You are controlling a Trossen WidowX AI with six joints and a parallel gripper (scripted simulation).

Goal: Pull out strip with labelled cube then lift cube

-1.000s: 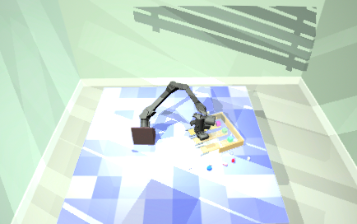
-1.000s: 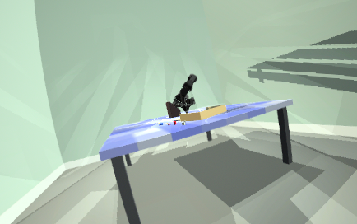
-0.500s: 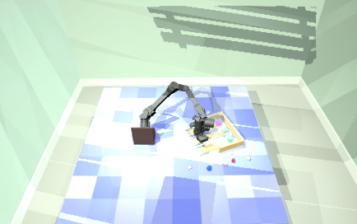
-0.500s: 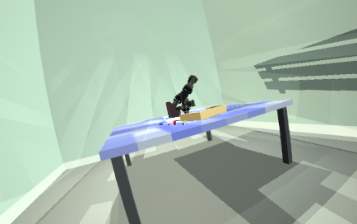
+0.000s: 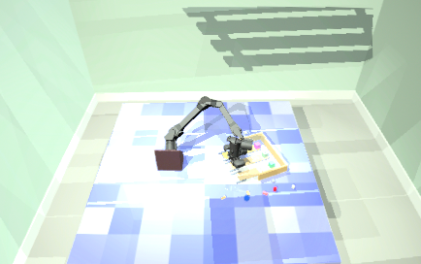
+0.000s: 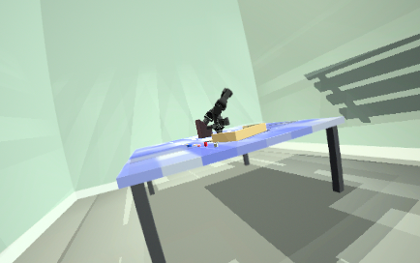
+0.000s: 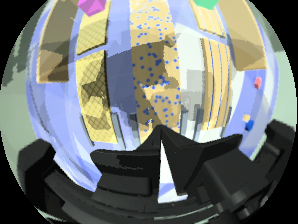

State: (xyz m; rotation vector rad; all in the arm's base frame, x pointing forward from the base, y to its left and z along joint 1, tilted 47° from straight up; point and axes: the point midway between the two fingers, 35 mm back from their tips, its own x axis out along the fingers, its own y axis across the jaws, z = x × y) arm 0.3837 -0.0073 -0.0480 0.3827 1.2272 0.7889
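A blue-dotted strip [image 7: 156, 65] runs unbroken up the middle of the wrist view. The cross-hatched strip [image 7: 93, 117] to its left and the striped strip [image 7: 216, 75] to its right each show a crosswise gap. In the top view, the middle, grey-green cube [image 5: 265, 154] sits in the tray between the magenta cube [image 5: 257, 145] [image 7: 91, 5] and the bright green cube [image 5: 272, 164] [image 7: 206, 2]; its label is unreadable there, and it is outside the wrist view. My gripper [image 7: 159, 127] is shut and empty, low over the dotted strip's near end. Its fingertips hide part of that end.
The wooden tray [image 5: 280, 155] [image 6: 242, 132] has raised walls around the cubes. Thin grey rails flank the strips' near ends. Beside the tray lie small loose items, including a red piece [image 5: 275, 189] [image 6: 205, 144], a blue piece [image 5: 246, 198] [image 7: 249, 125] and a pink piece [image 7: 257, 82].
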